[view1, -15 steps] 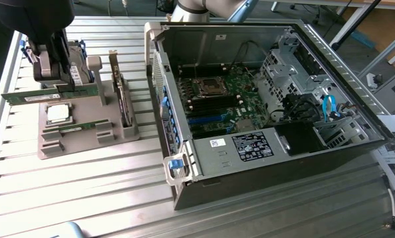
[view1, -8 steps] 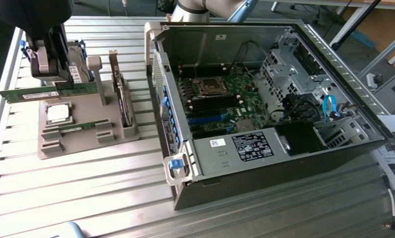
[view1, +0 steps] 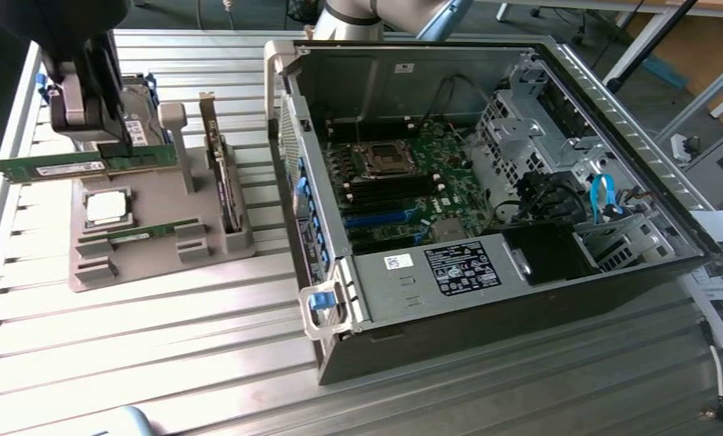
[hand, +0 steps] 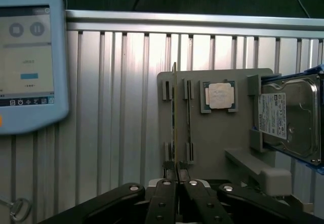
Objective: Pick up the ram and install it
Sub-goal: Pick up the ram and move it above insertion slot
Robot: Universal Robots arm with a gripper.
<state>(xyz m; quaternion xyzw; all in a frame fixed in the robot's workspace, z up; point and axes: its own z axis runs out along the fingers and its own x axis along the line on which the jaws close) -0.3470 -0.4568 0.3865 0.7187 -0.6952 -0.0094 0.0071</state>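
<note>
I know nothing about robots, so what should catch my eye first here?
The big open black computer case, its green motherboard bared, lies on the exterior view's right. On that view's left, the robot's dark claw is shut on a thin green ram stick, over a grey parts tray carrying a square silver processor chip.

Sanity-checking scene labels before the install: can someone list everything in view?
ram: 1, green, held over the tray
second memory stick: 1, green, in a tray slot
processor: 1, silver, on the tray
expansion card: 1, dark, upright in the tray
hard drive: 1, silver, at the tray's edge
tray: 1, grey, on the table
computer case: 1, dark, open, exterior view's right
teach pendant: 1, light blue, on the table
table: 1, silver, slatted
end effector: 1, black, shut on the ram
</note>
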